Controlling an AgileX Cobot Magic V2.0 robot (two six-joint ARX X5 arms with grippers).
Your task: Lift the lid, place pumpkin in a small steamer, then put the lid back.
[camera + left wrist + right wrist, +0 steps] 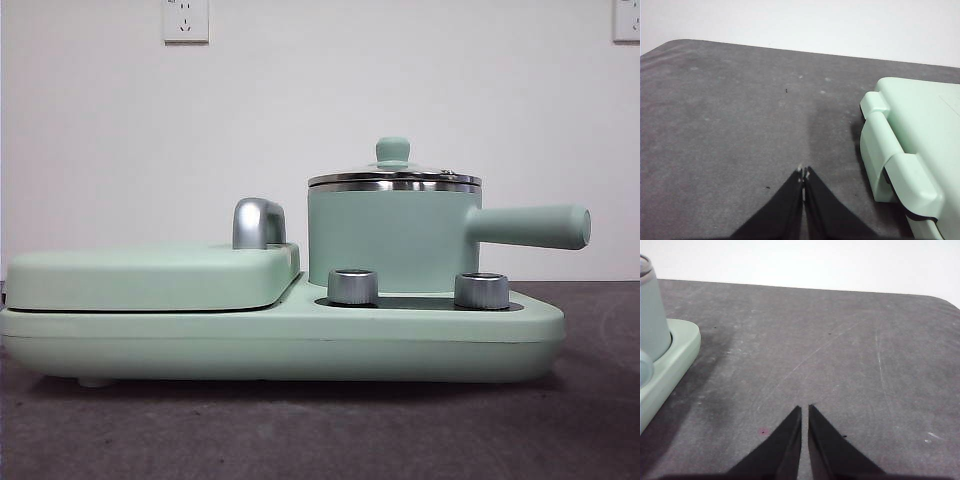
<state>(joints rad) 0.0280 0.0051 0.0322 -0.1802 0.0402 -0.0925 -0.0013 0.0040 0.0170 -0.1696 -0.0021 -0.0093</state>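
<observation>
The small steamer (390, 240) is a mint-green pot with a long side handle, standing on the right of the mint-green base (280, 335). The glass lid (394, 177) with its mint-green knob sits on the pot. Part of the pot also shows in the right wrist view (651, 315). The pumpkin is out of view. My left gripper (803, 172) is shut and empty above the bare table, beside the base's end. My right gripper (805, 410) is shut and empty above the table, beside the pot's end of the base. Neither gripper shows in the front view.
A broad flat mint-green cover (150, 275) with a chrome handle (258, 222) lies on the left of the base. Two steel dials (352, 286) sit in front of the pot. The table is dark grey felt (840, 350), with a white wall behind.
</observation>
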